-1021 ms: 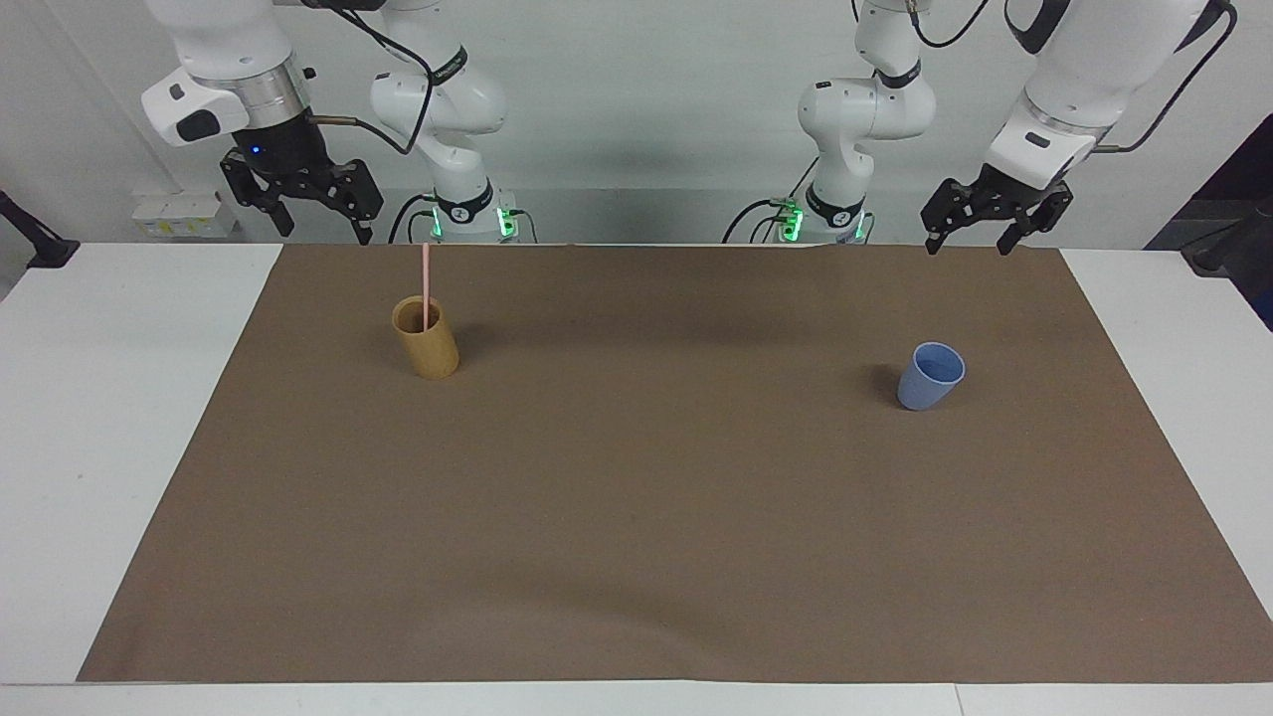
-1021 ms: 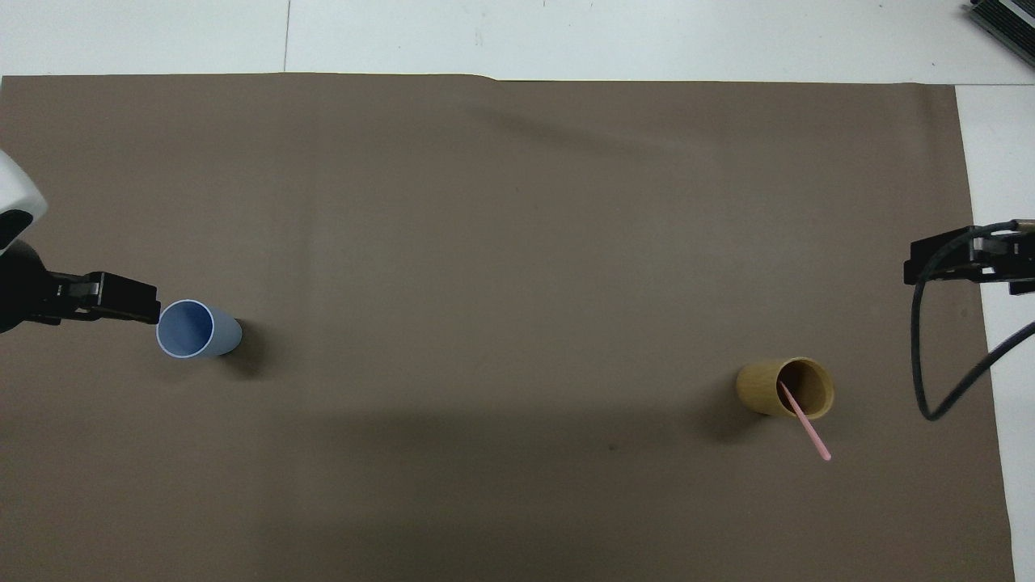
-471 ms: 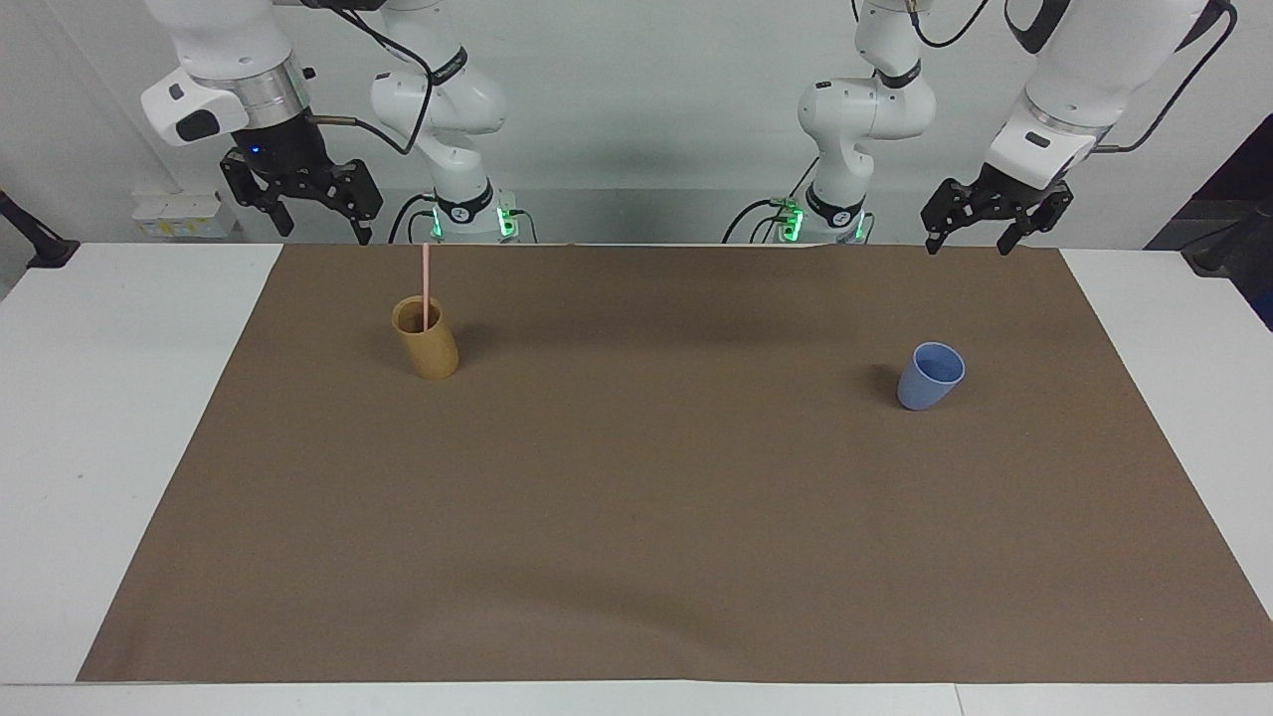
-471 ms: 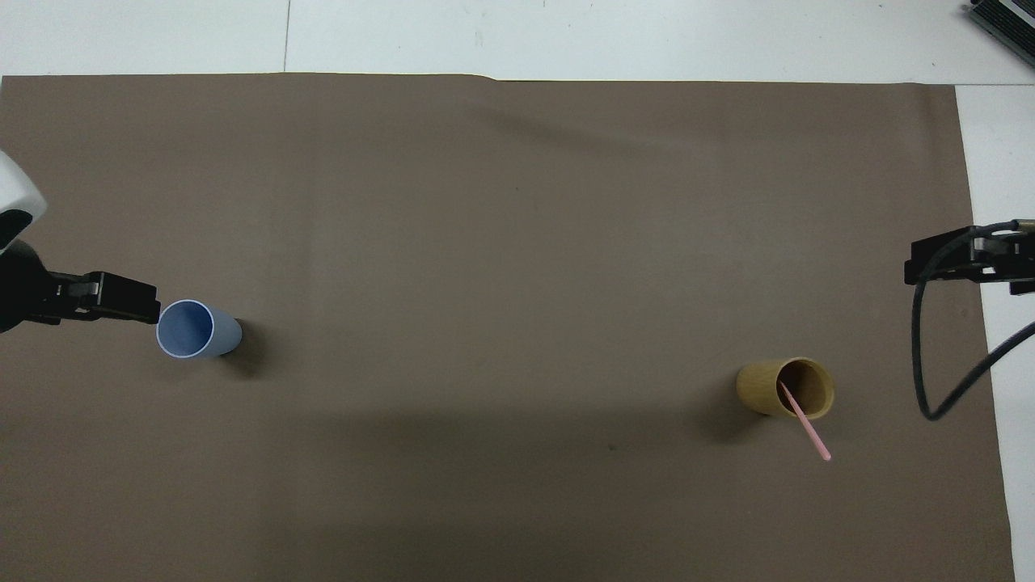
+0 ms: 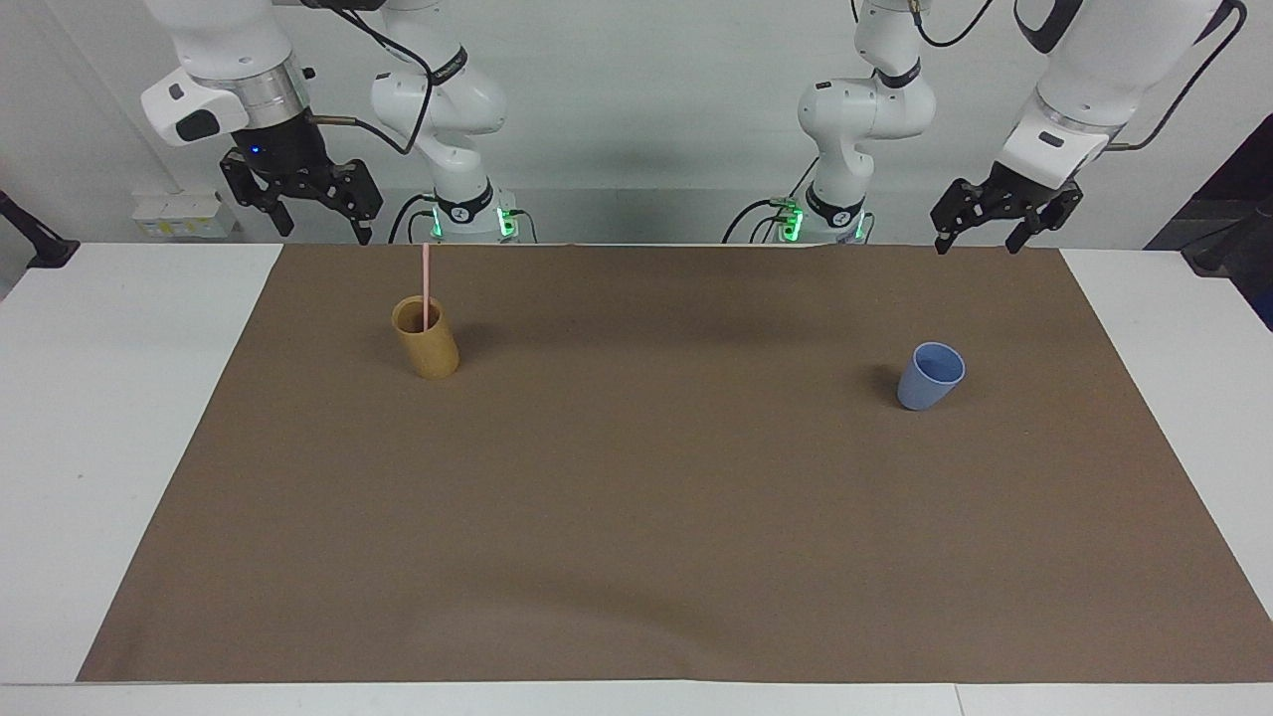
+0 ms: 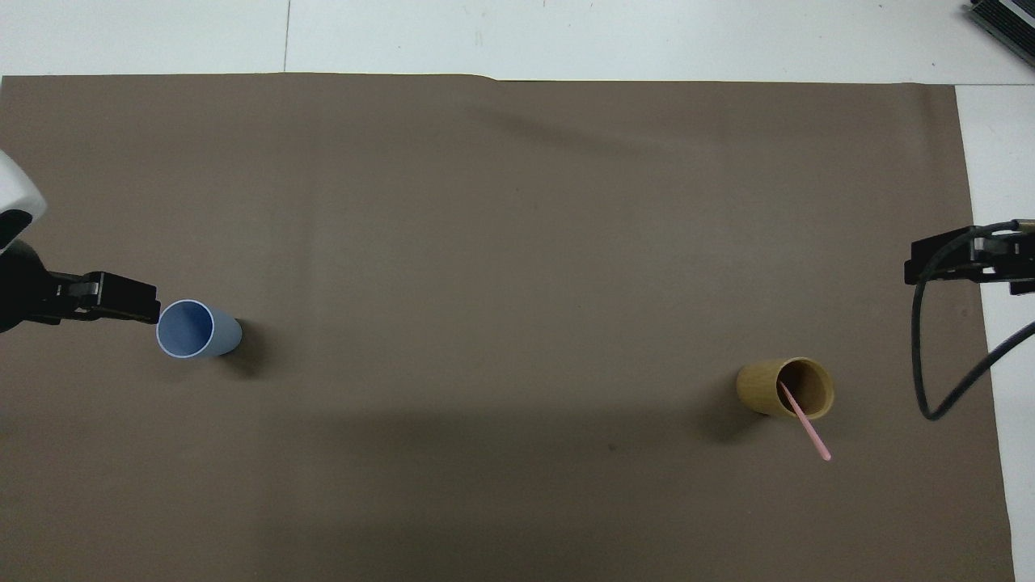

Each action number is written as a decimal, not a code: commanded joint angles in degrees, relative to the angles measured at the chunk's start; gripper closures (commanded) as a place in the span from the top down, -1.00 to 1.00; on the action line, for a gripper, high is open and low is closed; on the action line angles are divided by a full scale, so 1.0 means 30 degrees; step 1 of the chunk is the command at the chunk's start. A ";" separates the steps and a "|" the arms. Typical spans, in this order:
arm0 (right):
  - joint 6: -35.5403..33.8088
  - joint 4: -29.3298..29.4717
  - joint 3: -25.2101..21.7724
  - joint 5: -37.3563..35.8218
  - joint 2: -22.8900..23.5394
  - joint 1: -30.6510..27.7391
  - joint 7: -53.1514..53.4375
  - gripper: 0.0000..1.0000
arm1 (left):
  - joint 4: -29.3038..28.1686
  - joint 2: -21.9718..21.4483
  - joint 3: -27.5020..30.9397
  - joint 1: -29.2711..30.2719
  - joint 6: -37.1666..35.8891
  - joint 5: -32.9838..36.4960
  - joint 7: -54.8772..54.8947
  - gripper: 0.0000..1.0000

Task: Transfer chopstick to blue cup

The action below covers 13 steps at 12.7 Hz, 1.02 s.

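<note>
The pale pink chopstick point(image 5: 426, 283) point(image 6: 804, 424) stands tilted in a tan wooden cup point(image 5: 428, 343) point(image 6: 768, 388) toward the right arm's end of the brown mat. The light-blue cup point(image 5: 930, 376) point(image 6: 194, 329) stands upright and has nothing in it, toward the left arm's end. My right gripper point(image 5: 323, 231) hangs open and holds nothing, high over the mat's right end, near the tan cup's side. My left gripper point(image 5: 977, 244) is also open and holds nothing, raised over the mat's left end above the blue cup's side. Neither gripper touches anything.
A brown mat point(image 5: 656, 517) covers most of the white table point(image 5: 90, 398). A black cable point(image 6: 930, 364) loops down from the right arm near the mat's end. A dark device point(image 6: 1007, 20) sits at the table's corner farthest from the robots.
Both grippers have stayed at the same height. The left one has drifted a little toward its own end of the table. Cups and chopstick have not moved.
</note>
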 commanded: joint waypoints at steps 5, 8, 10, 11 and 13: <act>0.0106 -0.0076 0.0077 -0.0007 -0.0134 -0.0229 -0.0475 1.00 | -0.8966 -0.0098 0.0136 0.3539 1.0690 -0.0087 0.5157 1.00; 0.0106 -0.0076 0.0077 -0.0007 -0.0163 -0.0229 -0.0475 1.00 | -0.9117 0.0756 0.0136 0.3248 1.1987 -0.0087 0.4895 1.00; 0.0106 -0.0076 0.0048 -0.0007 -0.0134 -0.0229 -0.0475 1.00 | -0.9204 0.1225 0.0107 0.2781 1.2224 -0.0087 0.4893 1.00; 0.0106 -0.0076 0.0077 -0.0007 -0.0134 -0.0229 -0.0475 1.00 | -0.9234 0.1517 0.0107 0.2720 1.2370 -0.0087 0.4894 1.00; 0.0106 -0.0076 0.0077 -0.0007 -0.0163 -0.0258 -0.0475 1.00 | -0.9408 0.1898 0.0107 0.2574 1.2925 -0.0087 0.4923 0.94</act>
